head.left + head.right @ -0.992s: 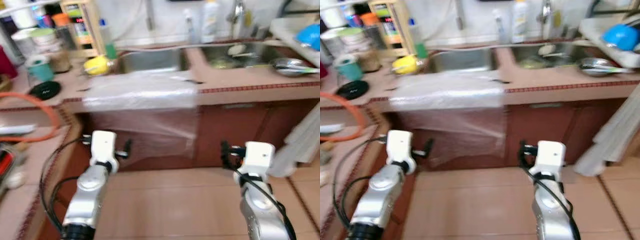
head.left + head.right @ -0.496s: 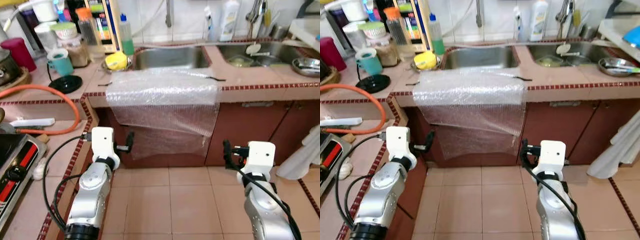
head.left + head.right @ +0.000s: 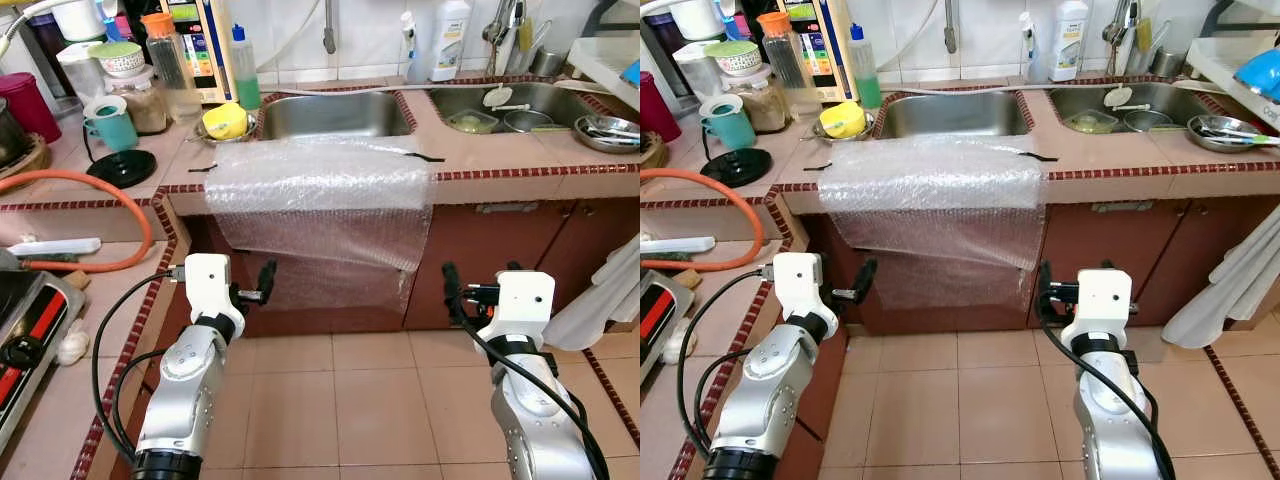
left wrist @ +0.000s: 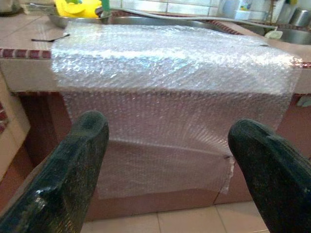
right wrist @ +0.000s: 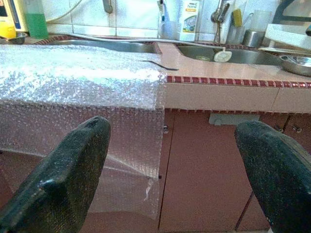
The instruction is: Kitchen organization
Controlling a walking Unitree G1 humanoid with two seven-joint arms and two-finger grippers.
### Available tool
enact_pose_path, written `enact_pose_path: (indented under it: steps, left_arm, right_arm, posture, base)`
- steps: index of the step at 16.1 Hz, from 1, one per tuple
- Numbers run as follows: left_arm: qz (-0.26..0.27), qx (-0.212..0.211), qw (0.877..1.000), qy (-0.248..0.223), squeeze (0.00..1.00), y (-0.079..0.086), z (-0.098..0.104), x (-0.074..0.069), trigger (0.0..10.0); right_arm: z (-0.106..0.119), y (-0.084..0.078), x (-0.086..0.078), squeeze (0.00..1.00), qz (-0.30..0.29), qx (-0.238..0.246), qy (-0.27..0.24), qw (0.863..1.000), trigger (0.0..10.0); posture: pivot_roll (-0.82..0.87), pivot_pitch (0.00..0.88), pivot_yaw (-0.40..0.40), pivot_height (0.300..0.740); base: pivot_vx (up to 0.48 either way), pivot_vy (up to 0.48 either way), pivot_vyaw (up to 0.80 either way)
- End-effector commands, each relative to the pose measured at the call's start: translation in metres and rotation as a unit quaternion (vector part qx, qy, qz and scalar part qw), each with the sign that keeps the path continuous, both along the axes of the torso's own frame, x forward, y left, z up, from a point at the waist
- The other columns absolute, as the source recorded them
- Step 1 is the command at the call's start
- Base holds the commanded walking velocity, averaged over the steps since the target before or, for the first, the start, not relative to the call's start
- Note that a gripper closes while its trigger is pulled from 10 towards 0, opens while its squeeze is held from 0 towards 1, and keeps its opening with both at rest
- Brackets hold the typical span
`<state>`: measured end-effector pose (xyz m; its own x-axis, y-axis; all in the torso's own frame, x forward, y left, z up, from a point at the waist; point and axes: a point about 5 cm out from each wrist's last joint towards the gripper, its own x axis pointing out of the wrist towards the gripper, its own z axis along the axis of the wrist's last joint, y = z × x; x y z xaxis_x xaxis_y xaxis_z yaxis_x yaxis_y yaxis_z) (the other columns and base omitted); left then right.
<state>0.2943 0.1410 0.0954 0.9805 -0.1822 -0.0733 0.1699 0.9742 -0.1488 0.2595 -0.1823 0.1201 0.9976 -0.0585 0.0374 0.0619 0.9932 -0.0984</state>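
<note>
A sheet of clear bubble wrap [image 3: 320, 185] lies on the counter in front of the left sink [image 3: 335, 112] and hangs down over the brown cabinet front. My left gripper [image 3: 265, 282] is held low before the sheet's hanging left part, open, nothing between its fingers [image 4: 77, 160]. My right gripper [image 3: 470, 285] is open too, low before the cabinet door just right of the sheet's edge [image 5: 146, 145]. Neither touches the bubble wrap.
Right sink [image 3: 520, 100] holds dishes; a metal bowl [image 3: 605, 130] sits beside it. Yellow item in a bowl [image 3: 226, 122], green bottle [image 3: 243, 70] and teal mug [image 3: 110, 120] stand at the left. An orange hose [image 3: 90, 185] and stove [image 3: 25, 330] lie on the left counter. White cloth [image 3: 600, 300] hangs right.
The camera moved: the picture went from blurred to sharp and the counter shifted in the picture. Both grippers hold the same open pose before the cabinet.
</note>
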Motion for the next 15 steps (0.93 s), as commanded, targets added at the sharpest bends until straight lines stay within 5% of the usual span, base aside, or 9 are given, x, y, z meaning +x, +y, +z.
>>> enact_pose_path:
  steps: [1,15]
  left_arm:
    - [-0.005,-0.001,1.0,-0.013,0.0,0.0,0.007,0.001,10.0]
    - [-0.021,0.004,0.999,-0.045,0.0,-0.007,0.021,0.003,10.0]
  right_arm:
    - [0.007,0.003,0.0,0.0,0.011,-0.004,-0.015,1.0,10.0]
    - [0.028,0.015,0.004,0.0,0.043,-0.014,-0.05,0.998,10.0]
  posture:
    - [-0.01,0.0,0.077,0.74]
    - [-0.01,0.0,0.08,0.74]
  base:
    - [0.382,0.0,0.0]
    - [0.339,0.0,0.0]
